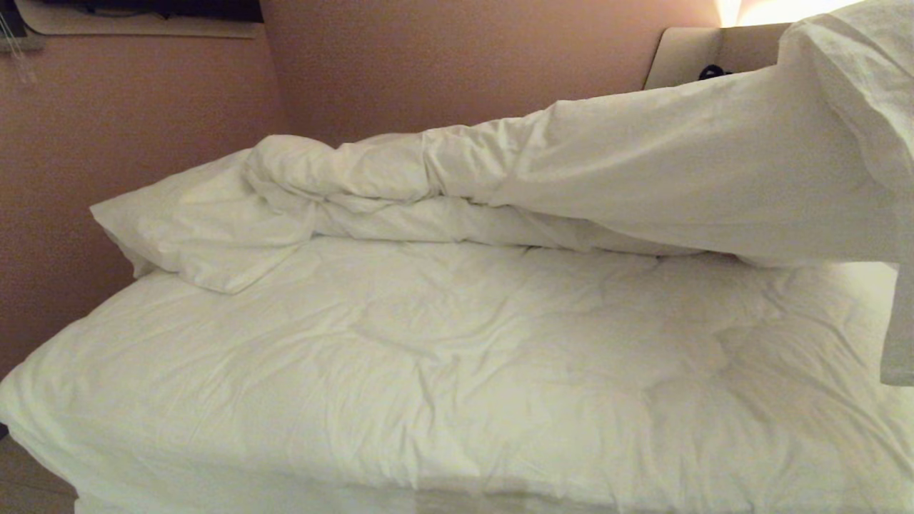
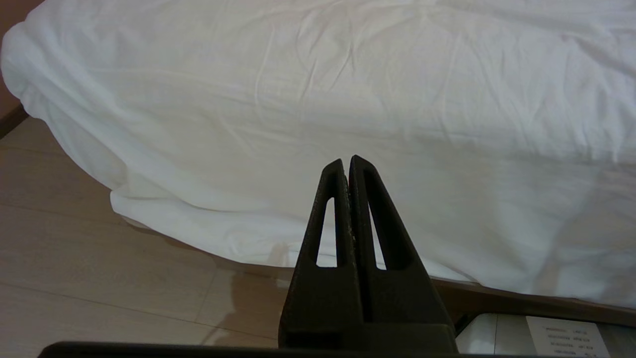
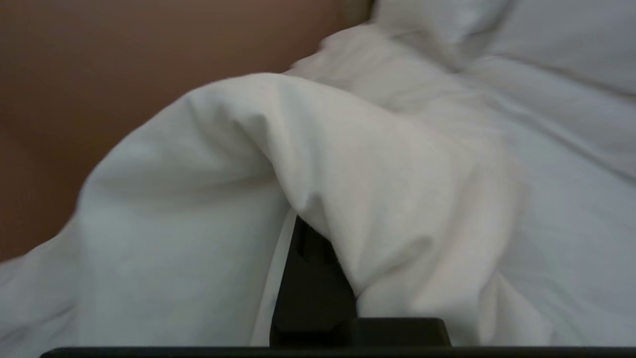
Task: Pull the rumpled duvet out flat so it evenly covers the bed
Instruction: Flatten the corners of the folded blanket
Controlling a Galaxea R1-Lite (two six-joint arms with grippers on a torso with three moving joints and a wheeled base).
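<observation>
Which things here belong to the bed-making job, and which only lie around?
For the job: duvet, bed, right gripper shut on the duvet.
Lying about: small dark object on the headboard ledge, left gripper parked and shut, paper label.

We see pinkish-brown walls [image 1: 443, 64] meeting in a corner, a warm light [image 1: 778, 10] glowing at the upper right, and pale wooden floor [image 2: 99, 258] with plank seams.
</observation>
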